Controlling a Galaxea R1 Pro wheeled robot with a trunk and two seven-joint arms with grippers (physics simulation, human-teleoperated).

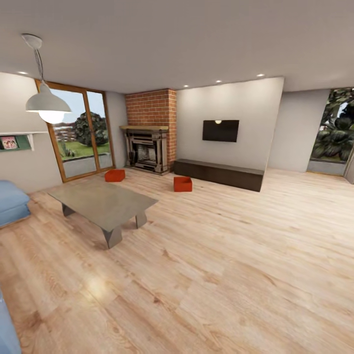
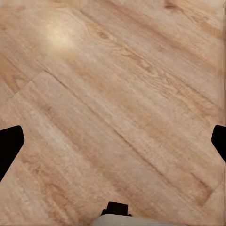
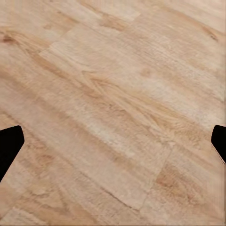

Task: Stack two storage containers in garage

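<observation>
Two orange-red storage containers stand on the living room's wood-plank floor, far across the room in the head view. One storage container point(image 1: 114, 175) sits near the brick fireplace point(image 1: 146, 149); the other storage container point(image 1: 182, 184) sits in front of the long dark cabinet point(image 1: 218, 174). My left gripper point(image 2: 113, 141) is open, its dark fingertips point(image 2: 9, 146) spread wide over bare planks. My right gripper point(image 3: 113, 141) is open too, with dark fingertips point(image 3: 10, 143) at the picture's edges and only floor between them.
A low grey coffee table point(image 1: 102, 204) stands at the left, between me and the farther container. A blue sofa point(image 1: 12, 202) lies at the far left, under a white pendant lamp point(image 1: 47, 104). Wide wood floor point(image 1: 236, 255) stretches ahead and to the right.
</observation>
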